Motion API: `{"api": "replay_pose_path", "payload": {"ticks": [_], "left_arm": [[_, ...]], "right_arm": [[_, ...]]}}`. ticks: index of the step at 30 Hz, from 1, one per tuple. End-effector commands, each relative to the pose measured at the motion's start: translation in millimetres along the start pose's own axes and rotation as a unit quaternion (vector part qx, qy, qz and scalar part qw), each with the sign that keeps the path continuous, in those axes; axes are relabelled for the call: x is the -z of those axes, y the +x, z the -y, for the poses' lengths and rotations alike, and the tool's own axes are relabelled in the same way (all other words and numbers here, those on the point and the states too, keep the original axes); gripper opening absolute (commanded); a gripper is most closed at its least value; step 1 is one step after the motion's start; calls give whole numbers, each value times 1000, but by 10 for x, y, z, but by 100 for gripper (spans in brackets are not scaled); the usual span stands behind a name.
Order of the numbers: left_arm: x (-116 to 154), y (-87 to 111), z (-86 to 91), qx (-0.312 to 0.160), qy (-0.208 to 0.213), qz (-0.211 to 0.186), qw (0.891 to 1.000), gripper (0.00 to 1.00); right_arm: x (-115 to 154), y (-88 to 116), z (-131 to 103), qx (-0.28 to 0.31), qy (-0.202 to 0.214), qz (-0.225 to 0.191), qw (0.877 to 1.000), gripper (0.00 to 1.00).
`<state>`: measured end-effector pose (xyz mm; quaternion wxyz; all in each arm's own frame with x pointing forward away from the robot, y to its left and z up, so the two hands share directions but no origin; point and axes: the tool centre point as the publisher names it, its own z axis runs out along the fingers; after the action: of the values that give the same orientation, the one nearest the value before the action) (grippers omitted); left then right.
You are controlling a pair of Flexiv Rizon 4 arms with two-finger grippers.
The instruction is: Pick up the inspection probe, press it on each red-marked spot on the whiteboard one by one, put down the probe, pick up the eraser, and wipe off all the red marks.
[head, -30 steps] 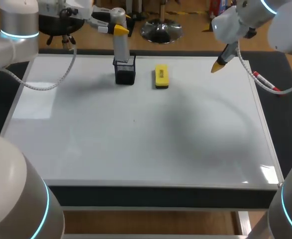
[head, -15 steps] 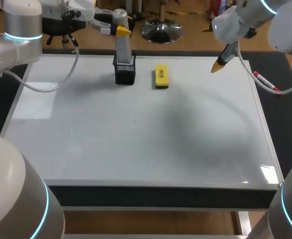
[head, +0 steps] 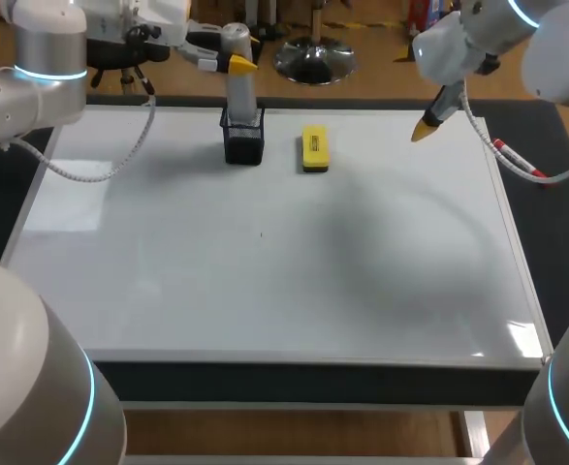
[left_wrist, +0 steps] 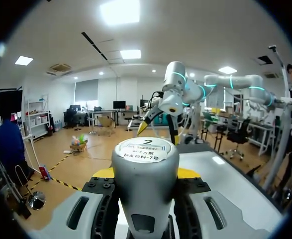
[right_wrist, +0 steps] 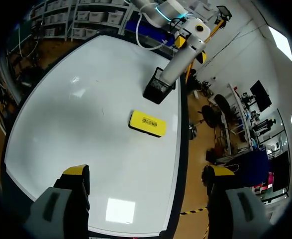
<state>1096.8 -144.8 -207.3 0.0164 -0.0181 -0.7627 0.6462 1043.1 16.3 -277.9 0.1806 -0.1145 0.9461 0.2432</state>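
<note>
On whiteboard (head: 265, 281) no red marks visible. left gripper (left_wrist: 146, 173) at far edge of surface, fingers clamped on inspection probe (head: 238, 92). In the last second it nudged rightward and the probe stood straighter, base still in black holder (head: 243, 143), being lowered into place. right gripper (right_wrist: 146, 172) near far right corner, fingers apart, empty. eraser (head: 314, 148) just beside holder, untouched.

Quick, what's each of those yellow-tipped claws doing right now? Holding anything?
Left gripper: closed on the inspection probe, which stands in its black holder.
Right gripper: open, holding nothing.
</note>
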Motion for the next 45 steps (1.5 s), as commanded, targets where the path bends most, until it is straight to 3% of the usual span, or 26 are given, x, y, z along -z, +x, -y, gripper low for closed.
{"api": "replay_pose_path", "payload": {"ticks": [1,45], "left_arm": [[-20,-48,-52,0,1,-2,1000,0],[-120,-81,-646,26,-14,-6,1000,0]], "right_arm": [[7,-1,0,1,1,-1,1000,100],[7,-1,0,1,1,-1,1000,100]]}}
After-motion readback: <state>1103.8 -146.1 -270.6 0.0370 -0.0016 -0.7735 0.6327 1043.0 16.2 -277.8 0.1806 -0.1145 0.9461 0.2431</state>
